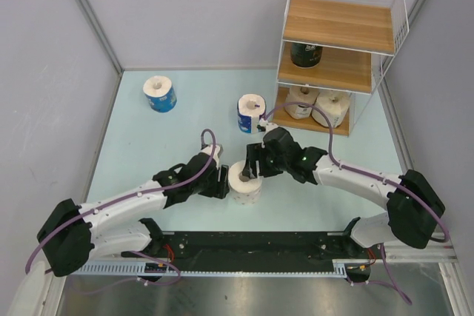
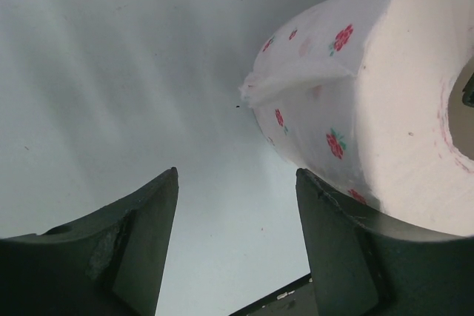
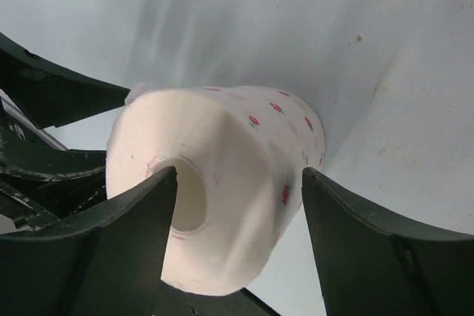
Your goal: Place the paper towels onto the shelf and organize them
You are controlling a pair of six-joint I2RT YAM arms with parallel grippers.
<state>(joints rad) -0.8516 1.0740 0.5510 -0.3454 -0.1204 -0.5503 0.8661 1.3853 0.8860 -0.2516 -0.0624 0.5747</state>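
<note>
The red-speckled white roll (image 1: 244, 183) stands upright on the pale desk (image 1: 148, 153), hollow core up, in front of both arm bases and well short of the shelf (image 1: 348, 24). My right pincer (image 1: 250, 170) is down over it. On the right wrist camera its two dark fingers (image 3: 111, 257) sit on either side of the roll, one of them crossing in front of the core end. I cannot tell whether the pads are actually pressing the paper. My left pincer (image 1: 224, 181) is against the roll's left side with its jaws apart. On the left wrist camera I see only bare desk in the gap, and the speckled roll lies just off the tip of one finger (image 2: 348, 257), outside the gap. Farther back, a blue-wrapped roll (image 1: 252, 114) stands between the speckled one and the shelf's foot. The other blue-wrapped roll (image 1: 160, 93) stands alone near the far left of the desk. On the shelf, the dark-wrapped roll (image 1: 306, 54) is on the middle board. One pale roll (image 1: 301, 101) and a second pale roll (image 1: 331, 107) sit side by side on the bottom board.
</note>
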